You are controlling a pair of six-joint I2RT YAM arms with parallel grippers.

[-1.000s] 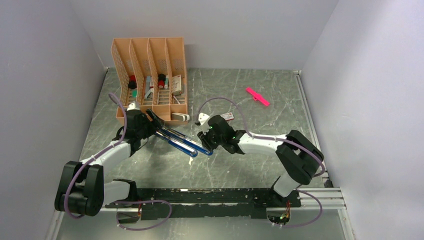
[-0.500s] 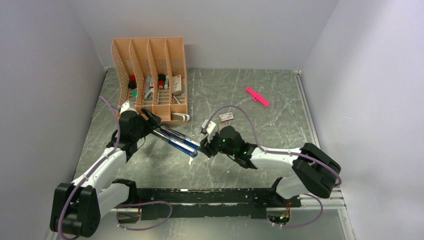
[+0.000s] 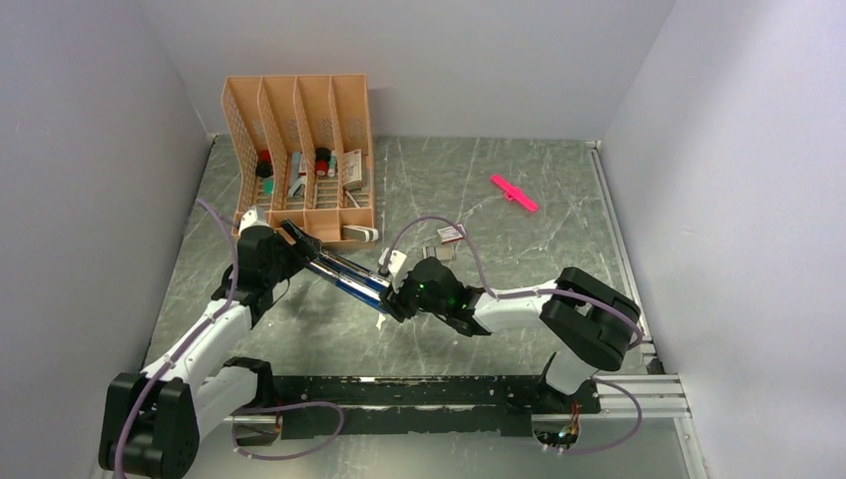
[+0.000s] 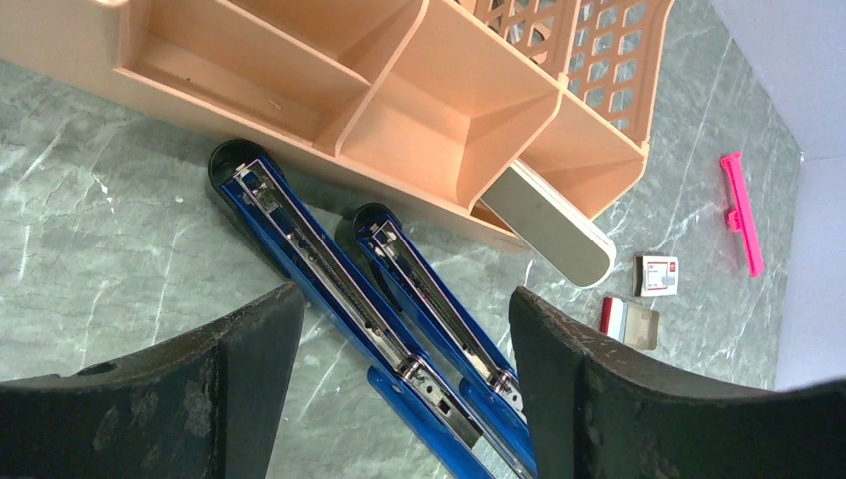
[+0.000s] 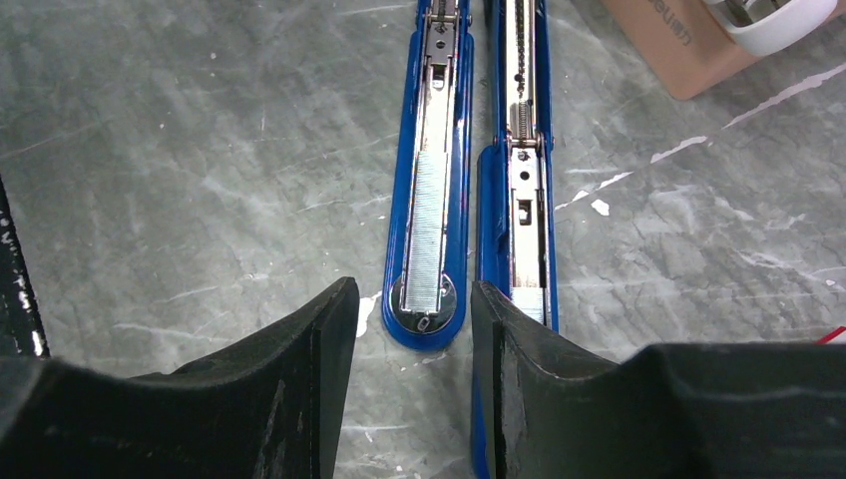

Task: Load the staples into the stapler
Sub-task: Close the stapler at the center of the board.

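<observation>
The left gripper (image 3: 296,238) is held wide open with nothing gripped. In the left wrist view (image 4: 404,299) its two dark fingers (image 4: 249,369) are seen on either side of the staplers (image 4: 309,261), and no contact with them can be made out. The right gripper (image 3: 389,295) is also parted and empty. From its wrist camera (image 5: 414,291) the rounded tip of one stapler is framed in the gap between the fingers (image 5: 299,389); whether that tip is touched cannot be told.

Two blue staplers are laid fully opened on the grey marbled table (image 3: 479,329), side by side, with the left gripper at one end and the right gripper at the other. A strip of staples (image 5: 429,220), silvery and finely ribbed, is seen seated in the channel of one stapler, close to its rounded tip. The other stapler (image 5: 522,220) is shown with its spring and slider exposed.

Just beyond the staplers' left-gripper end an orange desk organiser (image 3: 299,120) is stood, with a flat white-and-grey item (image 4: 559,225) projecting from its nearest compartment. To the staplers' right a small pink-and-white box (image 3: 451,233) is placed, with a small red-and-grey piece (image 4: 629,321) just beside it. Farther from the staplers on that same side a bright pink stick (image 3: 514,193) is laid flat.
</observation>
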